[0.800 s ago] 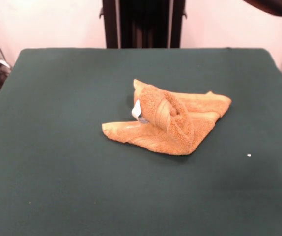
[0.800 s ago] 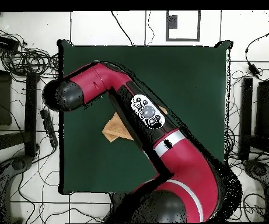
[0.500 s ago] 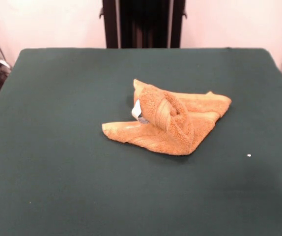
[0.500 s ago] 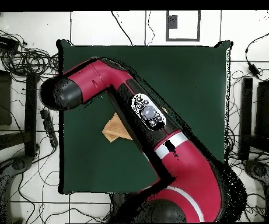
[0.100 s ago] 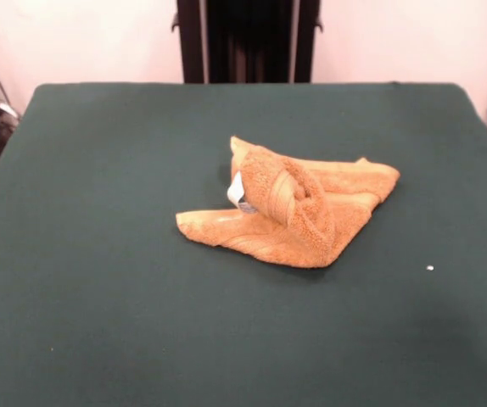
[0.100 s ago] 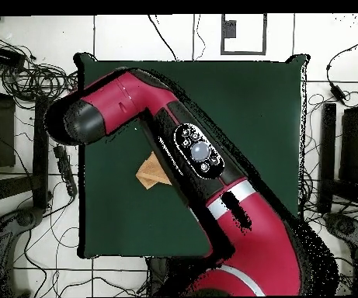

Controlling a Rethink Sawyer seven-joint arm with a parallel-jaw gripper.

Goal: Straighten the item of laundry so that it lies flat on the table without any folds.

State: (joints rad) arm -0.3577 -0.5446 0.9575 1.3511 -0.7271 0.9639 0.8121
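A crumpled orange-tan terry-cloth towel (image 5: 290, 210) awaits unfolding on the green felt counter (image 5: 99, 280), the red arm (image 6: 213, 178) overhead, its fingers' state impossible to tell; a corner grasp seems next.

Arm: we see the red and black robot arm (image 6: 201, 155) crossing the dark green cloth-covered table (image 6: 259, 109).
Towel: our view catches one corner of the orange-tan terry towel (image 6: 149, 172) beside it.

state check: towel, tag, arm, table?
towel: crumpled, folded over itself, a rolled hump on top, not flat
tag: showing, at the hump's side
arm: raised over the table, covering most of the towel from overhead; gripper unseen
table: green cloth, smooth
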